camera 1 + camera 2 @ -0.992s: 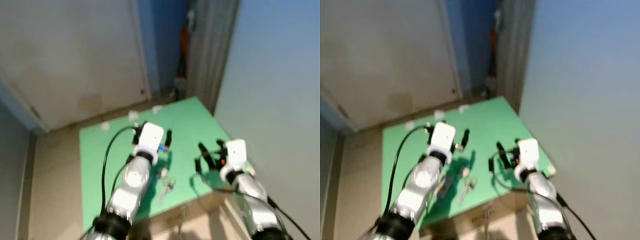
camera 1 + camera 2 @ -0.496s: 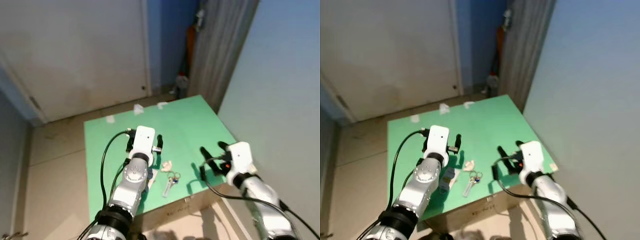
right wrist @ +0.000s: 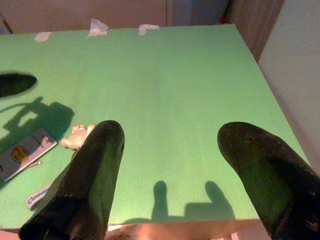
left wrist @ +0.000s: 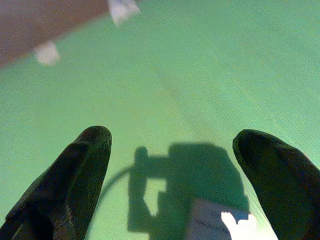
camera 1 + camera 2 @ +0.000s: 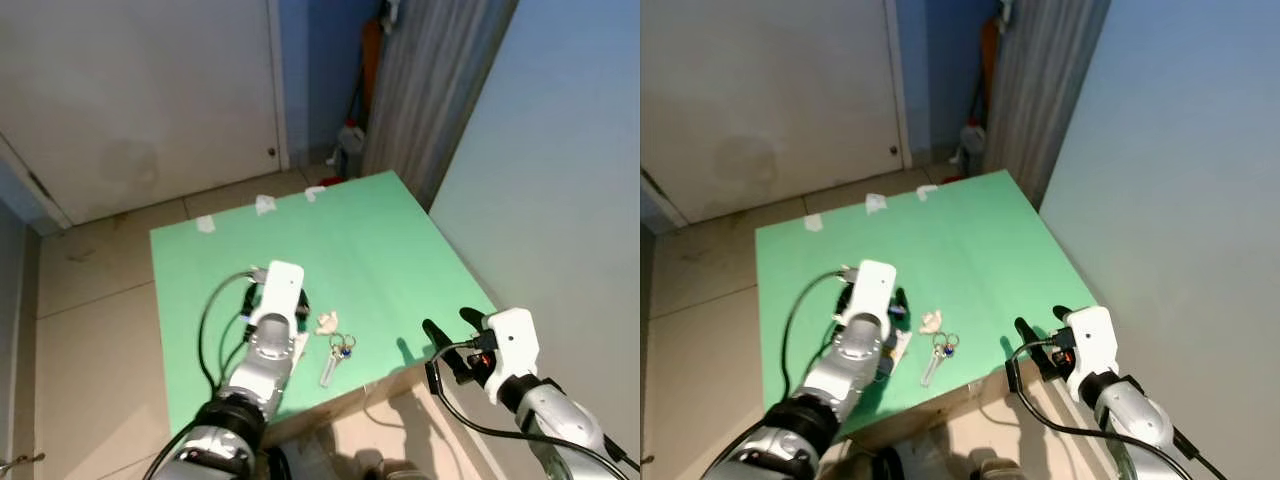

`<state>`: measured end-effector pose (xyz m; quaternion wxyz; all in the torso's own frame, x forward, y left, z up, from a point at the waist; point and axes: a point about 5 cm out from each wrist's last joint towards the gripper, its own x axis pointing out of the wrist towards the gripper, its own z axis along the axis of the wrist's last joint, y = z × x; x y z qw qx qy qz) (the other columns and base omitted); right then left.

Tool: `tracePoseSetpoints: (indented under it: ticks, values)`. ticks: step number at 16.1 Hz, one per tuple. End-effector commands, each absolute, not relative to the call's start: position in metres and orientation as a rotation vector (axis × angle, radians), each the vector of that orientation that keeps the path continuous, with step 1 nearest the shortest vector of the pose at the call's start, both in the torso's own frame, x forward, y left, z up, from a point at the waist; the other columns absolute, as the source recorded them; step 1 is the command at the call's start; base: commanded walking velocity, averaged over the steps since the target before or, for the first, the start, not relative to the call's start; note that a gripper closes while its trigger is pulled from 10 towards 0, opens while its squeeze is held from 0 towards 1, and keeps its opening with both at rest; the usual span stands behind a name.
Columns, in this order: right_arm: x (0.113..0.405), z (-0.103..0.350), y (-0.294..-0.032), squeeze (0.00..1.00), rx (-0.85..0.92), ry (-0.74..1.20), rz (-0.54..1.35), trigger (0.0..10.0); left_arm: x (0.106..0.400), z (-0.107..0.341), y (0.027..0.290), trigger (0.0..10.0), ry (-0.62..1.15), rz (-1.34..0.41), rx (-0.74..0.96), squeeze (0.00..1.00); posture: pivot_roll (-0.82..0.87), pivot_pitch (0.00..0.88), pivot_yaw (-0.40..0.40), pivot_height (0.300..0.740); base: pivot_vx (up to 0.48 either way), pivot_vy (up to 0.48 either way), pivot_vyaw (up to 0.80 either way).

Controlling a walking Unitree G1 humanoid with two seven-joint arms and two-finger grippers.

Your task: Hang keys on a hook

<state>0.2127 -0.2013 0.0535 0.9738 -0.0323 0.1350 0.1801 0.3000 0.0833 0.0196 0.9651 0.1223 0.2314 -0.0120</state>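
A: Step? Still pre-grasp, I'd say. The small bunch of metal keys on a ring with a blue tag (image 5: 338,352) lies flat on the green square table top (image 5: 370,240), near its front edge, nothing holding it.

B: Left gripper (image 5: 278,297)?

A: Hovering low over the table, keys just beside it on its right. Fingers spread wide, nothing between them. Under it sits a flat white card (image 5: 896,346); a small beige lump (image 5: 326,322) lies between that gripper and the keys.

B: Right gripper (image 5: 452,344)?

A: Out past the table's front right corner, keys well off to its left. Also gaping, empty.

B: Hook?

A: Can't make one out. Grey ribbed curtain (image 5: 430,90) and plain wall beyond the table.

B: Next move?

A: My read: shift the left gripper right over the ring, drop, pinch. Flat keys need a low, square approach or they'll skid.
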Motion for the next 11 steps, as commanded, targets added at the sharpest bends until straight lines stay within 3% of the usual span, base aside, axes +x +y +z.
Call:
tracePoseSetpoints:
  ticks: [1,11]
  values:
    - [0.21,0.055,-0.205,0.0,-0.064,0.282,0.346,10.0,0.296,0.013,0.081,10.0,0.523,-0.018,0.241,0.0,-0.41,0.151,0.031,0.74,0.0,0.0,0.0]
    - [0.199,0.048,-0.199,0.0,-0.052,0.348,0.37,10.0,0.27,-0.006,0.072,10.0,0.616,0.045,0.233,0.0,-0.39,0.14,0.025,0.74,0.0,0.0,0.0]
